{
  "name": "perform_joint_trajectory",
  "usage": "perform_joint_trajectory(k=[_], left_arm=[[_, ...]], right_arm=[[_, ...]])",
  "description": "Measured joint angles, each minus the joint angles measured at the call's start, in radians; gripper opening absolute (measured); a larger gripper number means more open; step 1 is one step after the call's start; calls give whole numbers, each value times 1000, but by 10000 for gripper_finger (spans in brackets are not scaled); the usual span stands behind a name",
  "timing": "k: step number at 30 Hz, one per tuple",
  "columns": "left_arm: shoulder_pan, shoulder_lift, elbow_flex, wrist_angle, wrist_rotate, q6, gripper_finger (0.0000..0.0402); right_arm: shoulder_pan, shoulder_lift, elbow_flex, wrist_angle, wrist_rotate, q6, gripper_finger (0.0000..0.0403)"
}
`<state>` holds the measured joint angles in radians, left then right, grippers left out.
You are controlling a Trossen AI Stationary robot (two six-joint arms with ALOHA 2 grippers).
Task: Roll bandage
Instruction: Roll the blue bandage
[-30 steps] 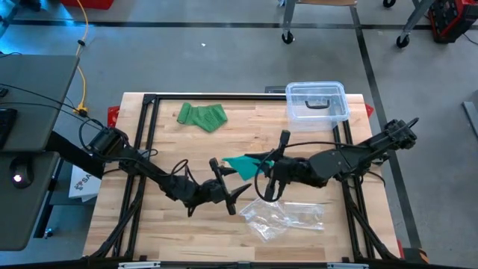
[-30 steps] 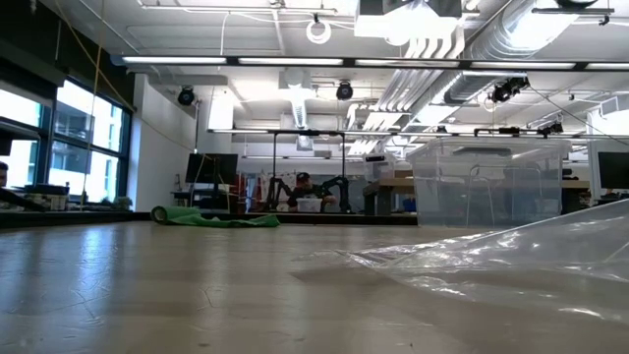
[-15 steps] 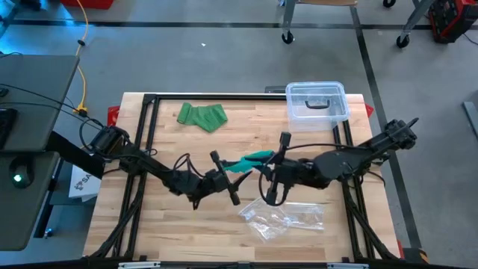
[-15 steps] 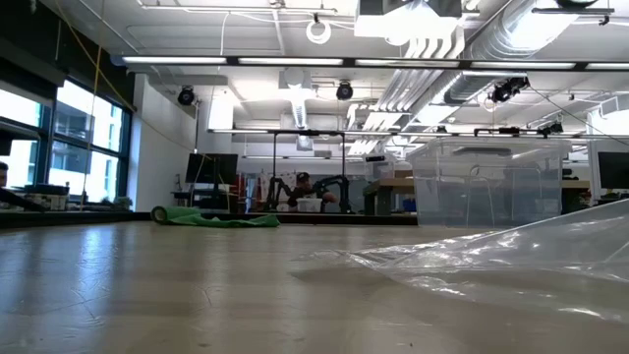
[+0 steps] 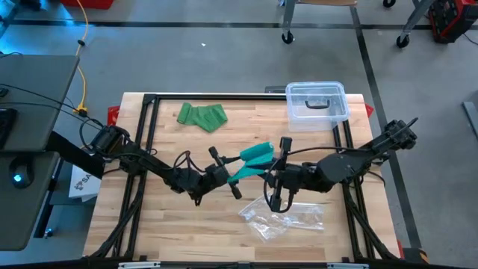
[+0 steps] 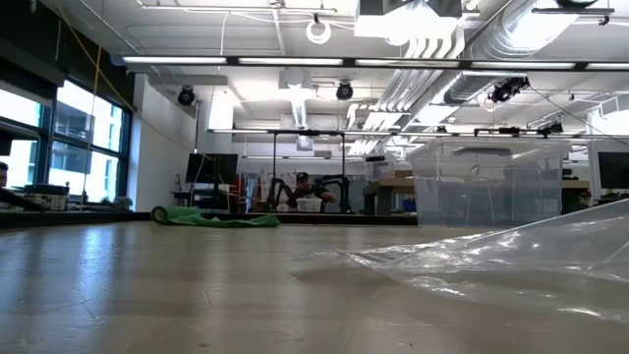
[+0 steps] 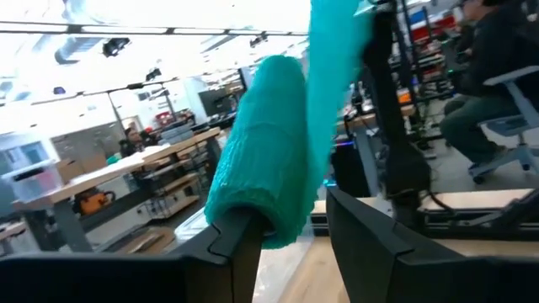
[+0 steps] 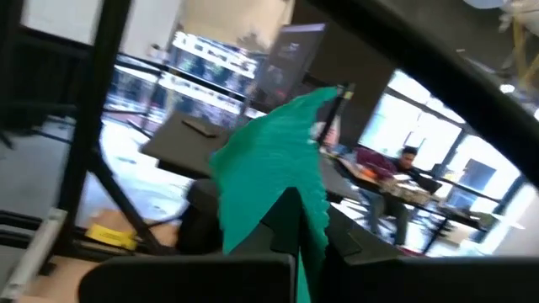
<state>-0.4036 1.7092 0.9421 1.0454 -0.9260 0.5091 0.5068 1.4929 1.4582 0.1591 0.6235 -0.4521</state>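
Observation:
A teal bandage [image 5: 251, 160] hangs in the air over the table's middle, between my two grippers. My left gripper [image 5: 233, 173] is at its far-left side, where the bandage is bunched into a loose roll [image 7: 261, 143]. My right gripper [image 5: 273, 166] is shut on its far-right end [image 8: 278, 151]. A second, green bandage [image 5: 202, 116] lies crumpled on the table at the far left and also shows in the low view [image 6: 216, 218]. My left gripper has the bandage's bunched lower end [image 7: 282, 227] between its two fingers [image 7: 236, 244], coming level from the table's left. The bandage fills the gap and stands up beyond the fingers, clear of the table. My right gripper pinches the bandage's other end [image 8: 295, 198] between its shut fingers, coming from the table's right. The cloth rises past the fingertips in a gathered flap, clear of the table.
A clear plastic box [image 5: 317, 101] stands at the table's far right. A crumpled clear wrapper [image 5: 284, 217] lies near the front edge, below my right gripper. A black frame [image 5: 149, 149] runs along the table's edges. Bare wood lies to the near left.
My left gripper has gone toward the far side, up to the teal bandage, and taken its free end between the fingers. The bandage, a flat hanging flap before, is now bunched into a band spanning the two grippers.

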Motion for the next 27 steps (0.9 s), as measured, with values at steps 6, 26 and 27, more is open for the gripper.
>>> perform_joint_trajectory(k=[6, 26, 27], left_arm=[[24, 0, 0, -2, 0, -27, 125], [36, 0, 0, -22, 58, -36, 189], [37, 0, 0, -28, 51, -36, 192]], right_arm=[[0, 0, 0, 0, -77, 31, 0], [5, 0, 0, -91, -397, 86, 0], [5, 0, 0, -85, -418, 88, 0]])
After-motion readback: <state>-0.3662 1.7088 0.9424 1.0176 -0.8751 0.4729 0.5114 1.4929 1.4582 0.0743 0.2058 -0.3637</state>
